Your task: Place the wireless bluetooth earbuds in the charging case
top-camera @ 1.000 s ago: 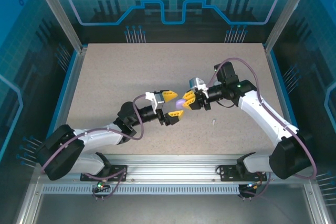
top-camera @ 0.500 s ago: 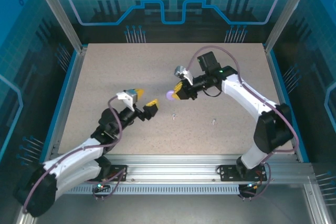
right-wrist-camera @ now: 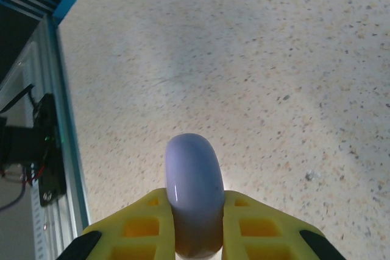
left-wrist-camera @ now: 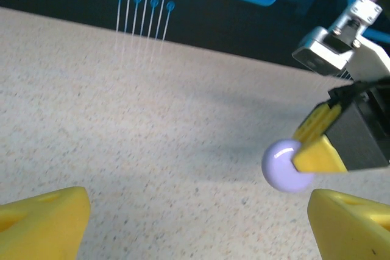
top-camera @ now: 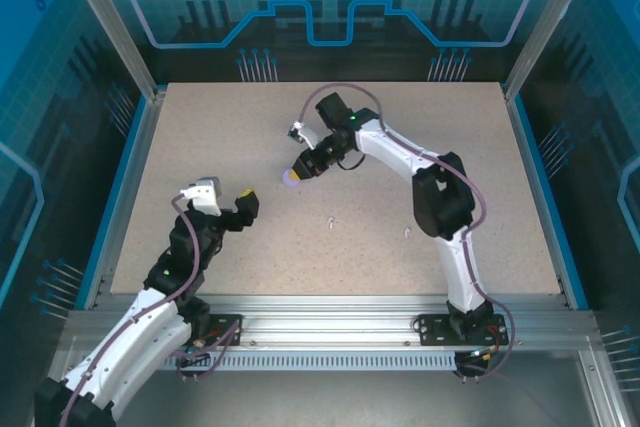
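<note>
Two yellow fingers of the right gripper (top-camera: pixel 301 168) are clamped on a pale purple round charging case (right-wrist-camera: pixel 194 181). They pinch it on edge by its flat faces, and its rounded rim sticks out past the fingertips. That arm is stretched across to the far middle of the speckled table (top-camera: pixel 200 127). The case hangs at the gripper's tip, well clear of the surface. The left gripper (left-wrist-camera: pixel 195 223) sits toward the table's near left, well apart from the case, its jaws spread wide over bare tabletop. One tiny white earbud (top-camera: pixel 329 220) lies loose on the table, nearer the arm bases than the case. A second white earbud (top-camera: pixel 406 233) lies further right, and both are well apart from either gripper.
</note>
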Controlling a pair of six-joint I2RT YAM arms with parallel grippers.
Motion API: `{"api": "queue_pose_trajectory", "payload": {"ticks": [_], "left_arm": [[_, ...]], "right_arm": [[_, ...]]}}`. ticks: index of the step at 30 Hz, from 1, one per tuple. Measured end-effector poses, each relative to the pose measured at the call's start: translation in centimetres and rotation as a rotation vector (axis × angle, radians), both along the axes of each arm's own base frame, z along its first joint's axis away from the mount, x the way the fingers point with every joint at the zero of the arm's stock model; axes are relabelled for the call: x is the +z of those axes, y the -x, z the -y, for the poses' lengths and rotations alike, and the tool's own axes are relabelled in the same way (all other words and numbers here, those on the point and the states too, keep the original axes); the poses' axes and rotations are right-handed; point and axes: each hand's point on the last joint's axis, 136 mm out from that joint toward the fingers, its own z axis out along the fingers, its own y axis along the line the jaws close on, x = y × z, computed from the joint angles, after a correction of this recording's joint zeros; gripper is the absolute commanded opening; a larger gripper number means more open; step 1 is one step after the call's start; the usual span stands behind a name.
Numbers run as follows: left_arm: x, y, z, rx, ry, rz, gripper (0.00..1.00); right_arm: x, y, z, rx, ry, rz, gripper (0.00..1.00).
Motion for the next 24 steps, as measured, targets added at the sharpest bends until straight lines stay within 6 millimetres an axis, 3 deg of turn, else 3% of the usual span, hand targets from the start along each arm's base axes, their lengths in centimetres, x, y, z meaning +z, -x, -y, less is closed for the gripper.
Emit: {"api": "queue_pose_trajectory", "payload": {"ticks": [5, 14, 24], "left_arm": [[-1.2, -0.2, -0.1, 0.006, -0.022, -0.057, 0.93], [-1.5, -0.3, -0.4, 0.021, -0.031, -0.076, 0.93], [-1.9, -0.2, -0.5, 0.024, -0.039, -0.096, 0.93]], "right_arm": [[-2.3, -1.2, -1.5, -0.059, 0.054, -0.073, 0.17], [-5.5, -3.2, -2.6, -0.15, 0.103, -0.165, 0.17], [-8.1, -3.0, -2.5, -0.187, 0.143, -0.251, 0.18]]}}
